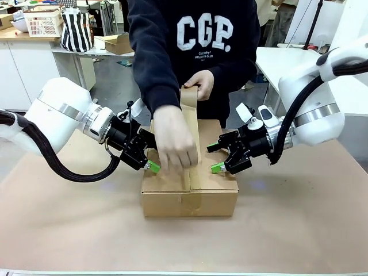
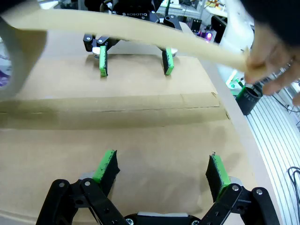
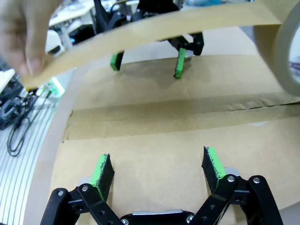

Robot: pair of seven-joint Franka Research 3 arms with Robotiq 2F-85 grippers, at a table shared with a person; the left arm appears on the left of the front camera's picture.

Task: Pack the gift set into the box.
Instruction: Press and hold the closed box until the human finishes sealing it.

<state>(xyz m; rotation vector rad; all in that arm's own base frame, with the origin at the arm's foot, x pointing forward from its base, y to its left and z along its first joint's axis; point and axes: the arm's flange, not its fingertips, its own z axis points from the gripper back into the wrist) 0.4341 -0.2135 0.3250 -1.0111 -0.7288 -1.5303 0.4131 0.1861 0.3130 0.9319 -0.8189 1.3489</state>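
Observation:
The box [image 1: 190, 198] stands shut in the middle of the table, its top flaps [image 2: 117, 84] folded flat with a taped centre seam [image 3: 164, 115]. The gift set is hidden. A person's hand [image 1: 175, 144] holds the end of a strip of brown tape above the lid while the other hand [image 1: 201, 83] holds the roll. My left gripper [image 1: 148, 152] is open at the box's left top edge, its pads [image 2: 107, 165] over the lid. My right gripper [image 1: 215, 156] is open at the right edge, pads [image 3: 213, 164] over the lid. Nothing sits between either pair of fingers.
Brown paper [image 1: 69, 230] covers the table. The tape strip [image 2: 140, 28] stretches over the lid between both grippers, running to a tape roll [image 3: 287, 47]. A striped bag [image 1: 76, 29], a white basket [image 1: 43, 23] and a small carton [image 1: 118, 43] stand far behind.

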